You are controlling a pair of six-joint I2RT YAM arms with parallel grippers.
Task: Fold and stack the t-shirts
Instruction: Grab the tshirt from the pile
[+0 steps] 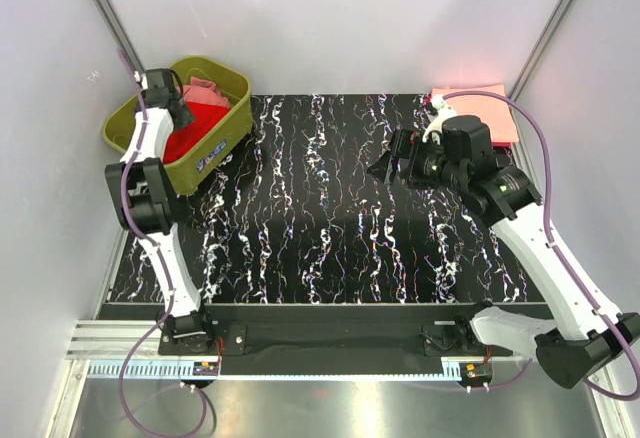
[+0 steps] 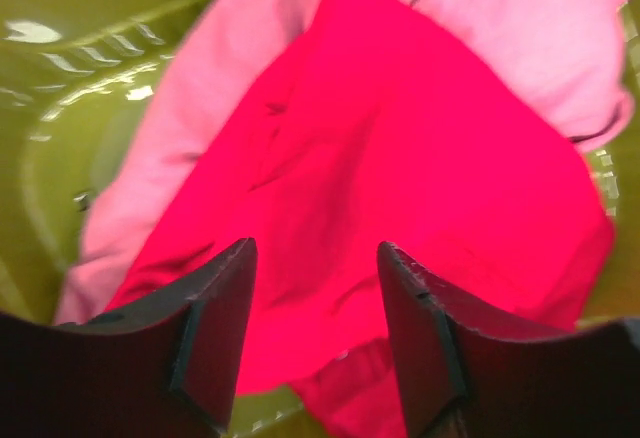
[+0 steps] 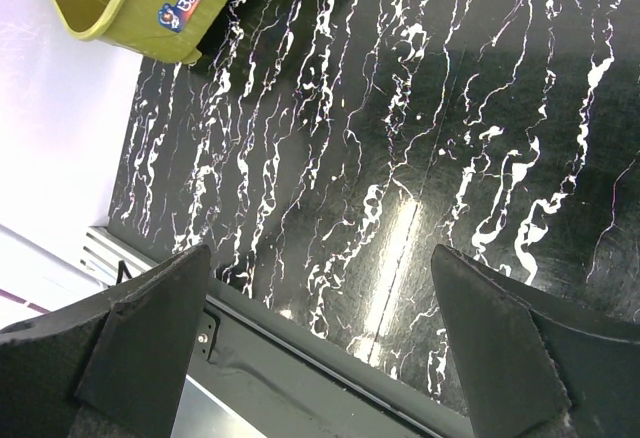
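Three shirts show up here, two in the tub [image 2: 70, 88] and one out on the table [image 1: 300, 218]. The tub is green and sits at the far left corner of the table. Your left gripper [image 2: 312, 248] reaches down into it. Its two fingers [image 2: 215, 328] stand apart with a gap between them, and you can see no cloth pinched in that gap. Through the gap you look right down on the red shirt [image 2: 400, 158]. The tips are very close to the red cloth, but you cannot tell if they touch it. The red shirt lies crumpled on top, on the near side of the tub. The pink shirt [image 2: 540, 28] lies partly under it and sticks out on the far side and along one edge of the red one. Your right gripper [image 3: 322, 253] hangs in the air over the right half of the table, well apart from the tub. Its jaws are spread wide and hold nothing. It points toward the left side, and its camera looks down on the black table with white streaks, with the tub in a far corner of the view. The folded shirt [image 1: 475, 103] lies flat at the far right corner of the table, just behind your right arm. It is a soft pink. A purple cable [image 1: 535, 133] from that arm loops over its right edge.
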